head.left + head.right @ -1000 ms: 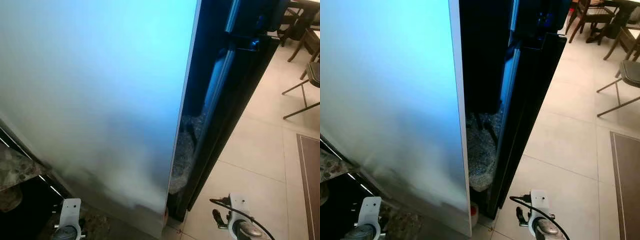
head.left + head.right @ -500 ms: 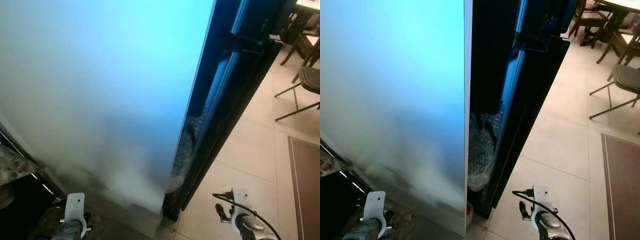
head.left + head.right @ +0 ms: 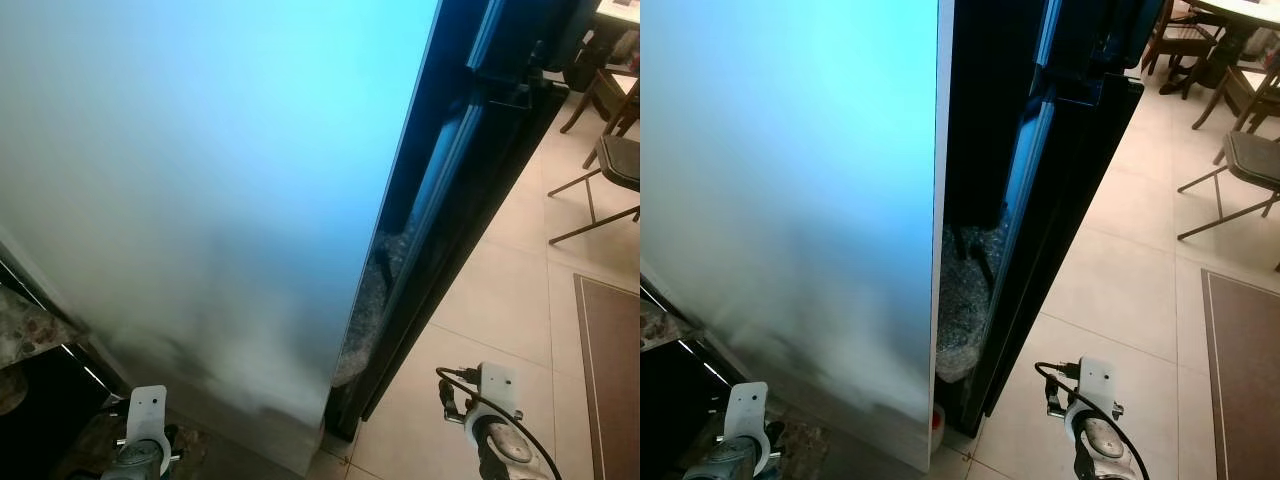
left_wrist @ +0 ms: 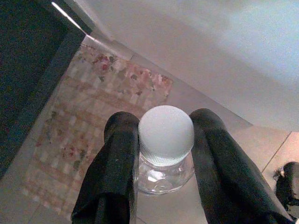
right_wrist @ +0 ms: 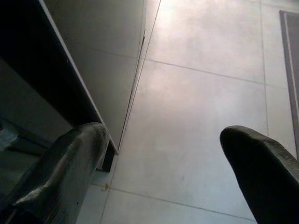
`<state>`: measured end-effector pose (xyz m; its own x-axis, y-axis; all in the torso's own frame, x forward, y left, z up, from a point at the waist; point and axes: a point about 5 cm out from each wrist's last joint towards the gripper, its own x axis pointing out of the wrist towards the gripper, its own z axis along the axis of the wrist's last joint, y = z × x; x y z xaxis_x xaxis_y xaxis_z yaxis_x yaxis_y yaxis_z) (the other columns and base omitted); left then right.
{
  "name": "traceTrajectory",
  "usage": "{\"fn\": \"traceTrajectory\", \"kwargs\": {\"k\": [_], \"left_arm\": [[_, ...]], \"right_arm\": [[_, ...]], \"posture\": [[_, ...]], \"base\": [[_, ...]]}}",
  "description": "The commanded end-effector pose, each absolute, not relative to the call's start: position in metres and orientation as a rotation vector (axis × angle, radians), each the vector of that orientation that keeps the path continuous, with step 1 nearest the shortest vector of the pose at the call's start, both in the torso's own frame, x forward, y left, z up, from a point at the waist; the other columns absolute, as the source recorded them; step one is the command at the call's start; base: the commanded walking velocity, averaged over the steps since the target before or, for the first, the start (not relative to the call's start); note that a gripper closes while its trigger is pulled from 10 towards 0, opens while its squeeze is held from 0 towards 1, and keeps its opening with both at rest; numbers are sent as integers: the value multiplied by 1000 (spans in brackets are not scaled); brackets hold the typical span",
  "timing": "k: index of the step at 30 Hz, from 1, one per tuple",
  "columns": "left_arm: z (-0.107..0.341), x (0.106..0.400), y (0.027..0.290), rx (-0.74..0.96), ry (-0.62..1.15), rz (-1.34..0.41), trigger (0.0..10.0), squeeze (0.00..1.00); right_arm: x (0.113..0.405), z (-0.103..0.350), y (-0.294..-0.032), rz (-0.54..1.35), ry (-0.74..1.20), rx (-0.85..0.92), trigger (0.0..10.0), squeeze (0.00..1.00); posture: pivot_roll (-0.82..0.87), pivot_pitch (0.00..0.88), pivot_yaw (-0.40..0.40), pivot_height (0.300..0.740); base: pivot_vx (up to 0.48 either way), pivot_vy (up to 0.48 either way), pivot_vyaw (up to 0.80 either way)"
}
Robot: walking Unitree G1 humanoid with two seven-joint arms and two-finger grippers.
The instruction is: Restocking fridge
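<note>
From the left eye view, the fridge door stands close in front, a pale frosted panel glowing blue, taking up everything from nine o'clock round to one. Along its edge a dark gap opens, and low in it, near five o'clock of the door, sits something crinkled and silvery, perhaps a bag or wrap; I cannot tell what. The left arm pokes up at seven o'clock, the right arm at five, over pale floor tiles.

The right eye view gives the same scene. A folding chair stands at three o'clock, with a rug's edge at four.

In the left wrist view, the left hand is closed on a small clear bottle with a white ribbed cap, the two black fingers pressing its neck from either side, just under the cap. It looks like a stiff, light, smooth thing, likely slippery; the shoulder under the cap seems the safest hold. Its contents cannot be made out. Below lies a floral mat.

In the right wrist view, the right hand hangs with fingers spread wide, nothing between them, above the tiles beside the fridge base.
</note>
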<state>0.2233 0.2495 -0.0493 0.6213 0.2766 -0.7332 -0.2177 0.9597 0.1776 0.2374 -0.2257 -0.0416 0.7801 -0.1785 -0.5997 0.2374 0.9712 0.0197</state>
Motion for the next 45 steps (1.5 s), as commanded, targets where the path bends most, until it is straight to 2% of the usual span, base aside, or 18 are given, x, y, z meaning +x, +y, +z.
{"fn": "traceTrajectory", "kwargs": {"k": [1,12,23,25,26,27,33,38,40,45], "left_arm": [[-51,220,252,75,865,296,10000,0],[-62,199,252,76,899,328,10000,0],[-71,177,257,102,924,316,10000,0],[-72,175,258,107,920,313,10000,0],[-72,174,259,113,916,310,10000,0],[-71,173,260,121,910,308,10000,0],[-70,170,267,145,901,307,10000,0],[-70,168,270,152,904,308,10000,0],[-70,167,271,159,909,307,10000,0],[-70,167,272,162,913,304,10000,0]], "right_arm": [[234,-42,-229,-248,625,101,10000,0],[222,-45,-233,-138,596,0,10000,0],[206,-50,-232,-162,552,13,10000,0],[226,-25,-207,-126,305,-26,10000,0],[232,-5,-200,-123,107,-64,10000,0],[233,7,-195,-130,-3,-71,10000,0],[248,24,-191,-148,-28,-89,10000,0],[241,23,-192,-167,-17,-60,10000,0],[230,19,-195,-188,-3,-59,10000,0],[222,4,-195,-195,113,-35,10000,0]], "posture": [[36,0,-53,740],[29,0,-95,740],[10,0,-69,740],[17,0,-65,740],[21,0,-57,740],[19,0,-51,740],[13,0,-22,740],[10,0,-10,740],[8,0,-4,740],[5,0,-2,740]], "base": [[0,0,0],[0,0,0],[0,0,0],[0,0,0],[0,0,0],[0,0,0],[0,0,0],[0,0,0],[0,0,0],[0,0,0]]}}
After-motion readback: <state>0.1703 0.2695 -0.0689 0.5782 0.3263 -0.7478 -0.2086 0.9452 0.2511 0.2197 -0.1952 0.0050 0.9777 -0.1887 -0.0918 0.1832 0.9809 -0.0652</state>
